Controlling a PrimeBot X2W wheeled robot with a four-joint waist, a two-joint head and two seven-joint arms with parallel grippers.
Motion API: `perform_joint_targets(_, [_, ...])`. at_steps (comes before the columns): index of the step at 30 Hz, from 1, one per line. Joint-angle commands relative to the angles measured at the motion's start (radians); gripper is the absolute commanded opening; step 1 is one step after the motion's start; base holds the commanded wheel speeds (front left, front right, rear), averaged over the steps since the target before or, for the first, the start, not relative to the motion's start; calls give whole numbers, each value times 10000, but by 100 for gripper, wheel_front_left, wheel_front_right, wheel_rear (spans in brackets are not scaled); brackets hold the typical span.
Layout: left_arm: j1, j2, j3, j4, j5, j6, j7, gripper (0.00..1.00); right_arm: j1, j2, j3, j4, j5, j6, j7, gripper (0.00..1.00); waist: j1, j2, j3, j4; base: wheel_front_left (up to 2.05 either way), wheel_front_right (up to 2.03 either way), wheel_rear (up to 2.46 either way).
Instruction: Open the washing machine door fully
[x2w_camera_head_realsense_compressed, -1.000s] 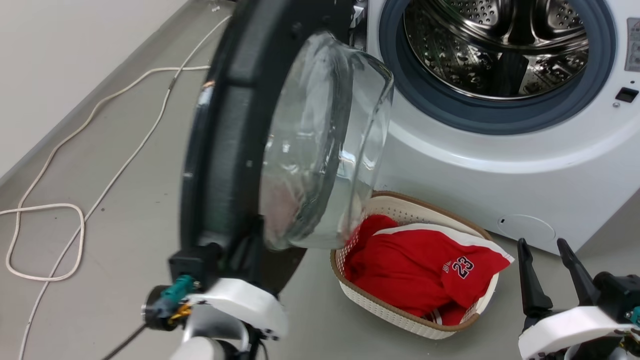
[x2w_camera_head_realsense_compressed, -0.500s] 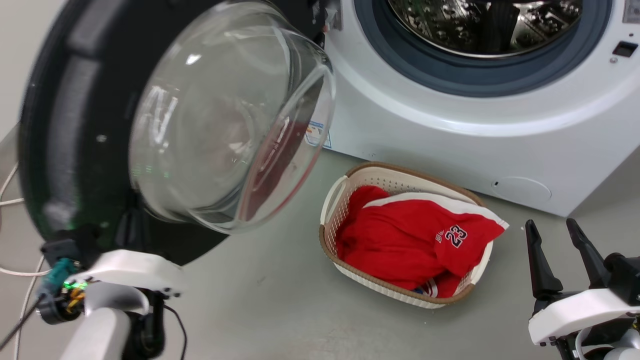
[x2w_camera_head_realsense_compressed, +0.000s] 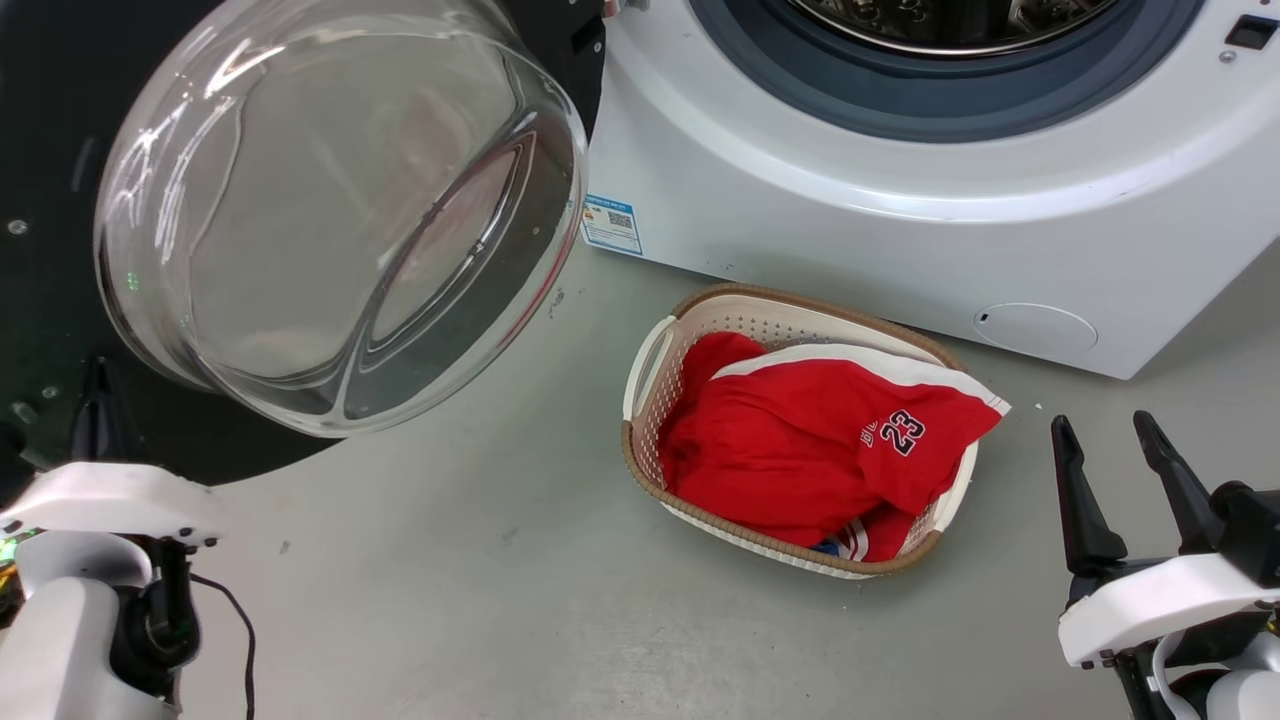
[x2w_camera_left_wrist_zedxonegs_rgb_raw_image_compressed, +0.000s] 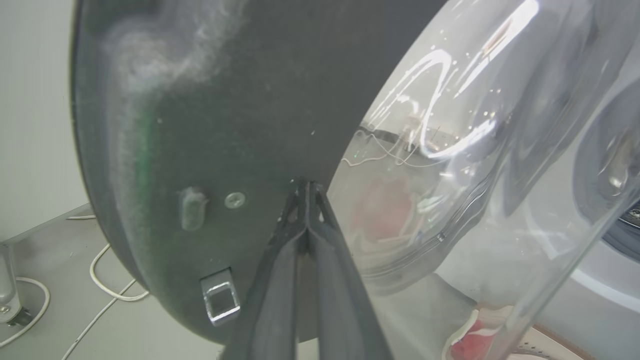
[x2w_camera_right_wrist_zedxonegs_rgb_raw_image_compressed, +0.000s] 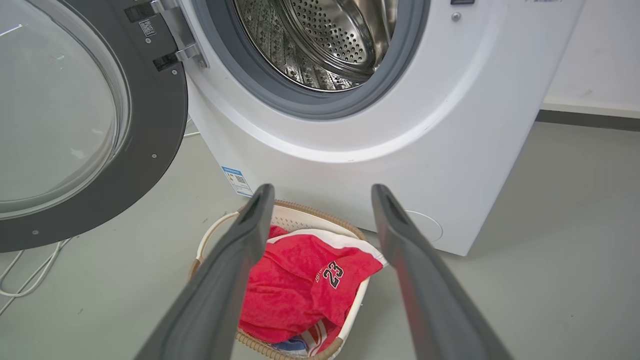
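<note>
The washing machine door (x2w_camera_head_realsense_compressed: 40, 150) is swung wide open at the left, its black inner face and bulging glass bowl (x2w_camera_head_realsense_compressed: 330, 210) turned toward me. My left gripper (x2w_camera_head_realsense_compressed: 98, 375) is at the door's lower edge. In the left wrist view its fingers (x2w_camera_left_wrist_zedxonegs_rgb_raw_image_compressed: 302, 187) are shut together, tips against the door's black inner face (x2w_camera_left_wrist_zedxonegs_rgb_raw_image_compressed: 225, 110) beside the glass. My right gripper (x2w_camera_head_realsense_compressed: 1108, 430) hangs open and empty at the lower right, well away from the door. From the right wrist view (x2w_camera_right_wrist_zedxonegs_rgb_raw_image_compressed: 322, 190) the door (x2w_camera_right_wrist_zedxonegs_rgb_raw_image_compressed: 155, 125) stands out to the left of the steel drum (x2w_camera_right_wrist_zedxonegs_rgb_raw_image_compressed: 325, 40).
The white washer (x2w_camera_head_realsense_compressed: 900, 230) fills the top right. A woven basket (x2w_camera_head_realsense_compressed: 640, 370) holding a red jersey (x2w_camera_head_realsense_compressed: 800, 450) sits on the grey floor in front of it. A white cable (x2w_camera_left_wrist_zedxonegs_rgb_raw_image_compressed: 110, 295) lies on the floor behind the door.
The door has swung further open to the left, from edge-on to showing its inner face. My left gripper moved left with it. The head camera has also shifted; the right gripper has moved slightly down and sideways.
</note>
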Motion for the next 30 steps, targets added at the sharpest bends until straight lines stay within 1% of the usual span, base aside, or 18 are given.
perform_joint_targets(1, [-158,80,76,131,-10,-52,-66,0,-148,-44,16,35,36,0,-69,100,-1,0,4,-20,0,0,0])
perform_joint_targets(5, [-230,120,148,475,31,-182,-168,0,-164,-32,44,150,64,-2,-137,100,-1,0,-67,-59,0,0,0])
perform_joint_targets(8, [-47,-16,102,488,121,-211,-227,0,-140,4,47,243,54,0,-178,100,-1,0,-189,-65,0,0,0])
perform_joint_targets(13, [489,-208,-77,134,477,-92,-289,0,-22,135,20,467,68,0,-316,100,-1,0,-583,-42,0,0,0])
perform_joint_targets(21, [1985,-99,-636,-1585,1275,349,-198,0,319,363,-138,826,96,-2,-521,100,-1,0,-1483,157,0,0,0])
perform_joint_targets(27, [3002,-99,-1205,-3143,1724,841,311,0,641,528,-236,977,82,-2,-629,100,-1,0,-2111,344,0,0,0])
perform_joint_targets(28, [3351,-135,-1474,-3799,1860,1025,601,0,755,606,-280,1031,83,-2,-646,100,-1,0,-2394,375,0,0,0])
perform_joint_targets(29, [3431,-145,-1600,-4005,1919,1074,709,9,788,619,-305,1028,87,-2,-677,100,-1,0,-2477,370,0,0,0])
perform_joint_targets(30, [3492,-137,-1711,-4214,1997,1096,803,27,821,637,-327,1014,89,-2,-698,100,-1,0,-2532,357,0,0,0])
